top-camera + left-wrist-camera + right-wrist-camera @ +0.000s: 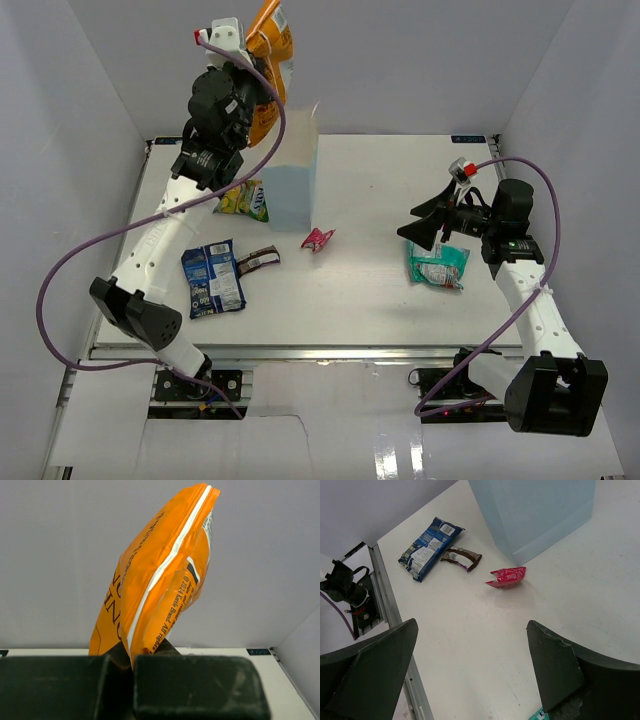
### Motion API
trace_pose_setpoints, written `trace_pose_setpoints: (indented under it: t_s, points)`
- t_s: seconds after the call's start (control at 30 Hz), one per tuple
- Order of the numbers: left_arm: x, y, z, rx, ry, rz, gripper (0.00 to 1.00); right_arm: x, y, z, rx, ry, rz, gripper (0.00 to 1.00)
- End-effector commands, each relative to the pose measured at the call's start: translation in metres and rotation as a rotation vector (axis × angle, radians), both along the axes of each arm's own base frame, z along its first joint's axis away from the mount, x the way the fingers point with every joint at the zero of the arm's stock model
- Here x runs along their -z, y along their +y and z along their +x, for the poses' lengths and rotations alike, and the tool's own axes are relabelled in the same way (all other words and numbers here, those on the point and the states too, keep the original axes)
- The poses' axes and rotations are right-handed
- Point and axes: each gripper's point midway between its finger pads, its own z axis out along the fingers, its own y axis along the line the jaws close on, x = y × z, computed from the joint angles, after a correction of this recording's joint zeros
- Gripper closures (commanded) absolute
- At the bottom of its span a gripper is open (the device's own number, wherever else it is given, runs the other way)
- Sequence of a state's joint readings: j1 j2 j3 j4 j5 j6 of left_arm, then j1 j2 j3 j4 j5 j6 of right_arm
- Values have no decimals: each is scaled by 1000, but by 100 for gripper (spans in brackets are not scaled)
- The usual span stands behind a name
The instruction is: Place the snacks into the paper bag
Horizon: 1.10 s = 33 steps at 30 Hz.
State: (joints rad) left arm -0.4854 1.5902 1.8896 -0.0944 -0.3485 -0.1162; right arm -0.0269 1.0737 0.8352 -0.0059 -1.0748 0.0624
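Observation:
My left gripper (258,45) is shut on the large orange chip bag (272,62), held high above and just left of the light-blue paper bag (295,180); the chip bag stands in the middle of the left wrist view (160,575). My right gripper (418,222) is open and empty above the table, beside the teal pouch (438,266). The red-pink wrapper (318,238) lies right of the paper bag. The dark brown bar (258,261), blue pouch (212,278) and yellow-green pouch (243,199) lie left of it. The right wrist view shows the wrapper (506,577), bar (461,558), blue pouch (427,547) and paper bag (540,515).
White enclosure walls (90,90) stand on the left, back and right of the white table (370,310). A purple cable (60,270) loops off the left arm beyond the table's left edge.

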Motion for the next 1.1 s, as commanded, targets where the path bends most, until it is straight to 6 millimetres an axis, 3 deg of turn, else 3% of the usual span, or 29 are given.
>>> trace_pose_setpoints:
  t_s: [0.0, 0.23, 0.6, 0.73, 0.8, 0.83, 1.07]
  points:
    - [-17, -12, -14, 100, -37, -61, 100, 3, -2, 3, 8, -15, -10, 5]
    - [4, -23, -6, 145, -7, -65, 100, 6, -3, 6, 13, -12, -15, 5]
    - [39, -27, 24, 116, 43, -44, 100, 9, -3, 7, 11, -4, -16, 5]
    - [52, -24, 26, 109, 65, -20, 100, 15, -2, 5, 3, 31, -15, 5]
    - [48, -20, 23, 101, 34, -20, 100, 17, -3, 6, 2, 40, -16, 5]
    - [62, -19, 24, 93, 55, -4, 100, 18, -3, 6, 1, 39, -18, 5]
    - [93, -23, 19, 138, 99, 22, 100, 20, 0, 0, -58, 1, -32, 5]
